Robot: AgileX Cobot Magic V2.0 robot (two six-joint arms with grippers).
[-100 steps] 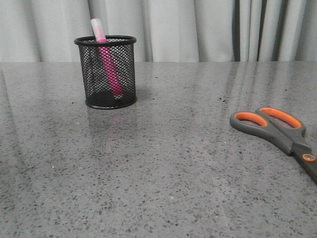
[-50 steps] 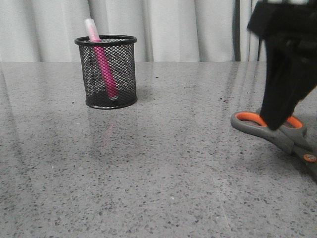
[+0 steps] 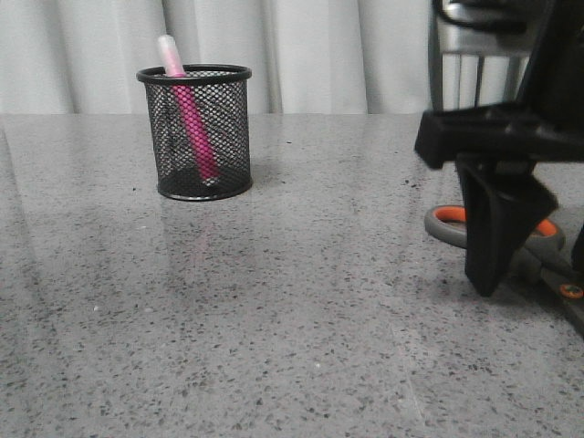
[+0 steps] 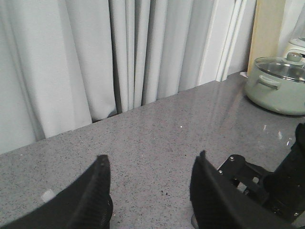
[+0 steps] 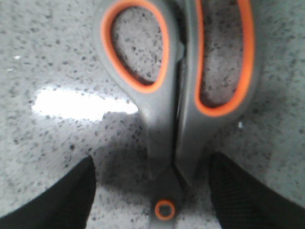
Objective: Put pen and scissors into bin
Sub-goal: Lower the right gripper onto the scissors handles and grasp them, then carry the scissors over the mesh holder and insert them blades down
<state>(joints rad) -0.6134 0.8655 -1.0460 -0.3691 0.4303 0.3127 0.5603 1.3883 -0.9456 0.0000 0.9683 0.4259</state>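
The right gripper (image 5: 152, 191) stands open over the scissors (image 5: 178, 95), one finger on each side of the closed handles just by the orange pivot screw (image 5: 165, 209), and it has hold of nothing. In the front view one dark finger (image 3: 493, 228) comes down to the table just in front of the handles, so the jaws bracket the scissors without visibly pressing them. This looks chosen: just above the pivot the two handle shanks run together into one narrow neck, the only place a gripper can span and clamp without the loops getting in the way. The scissors lie flat on the grey speckled table (image 3: 292, 319), blades shut.

Far from the scissors, toward the robot's left and further back, stands the black mesh pen cup (image 3: 194, 130). The pink pen (image 3: 187, 109) is already in it, leaning on the rim, with its pale cap above the rim, so that half of the task looks done and the scissors remain.

The left gripper (image 4: 150, 191) is open and empty, held above bare table well away from the scissors; I judge it is parked out of the way. Its view also takes in a pale green lidded pot (image 4: 279, 83) near the curtain (image 4: 95, 57).
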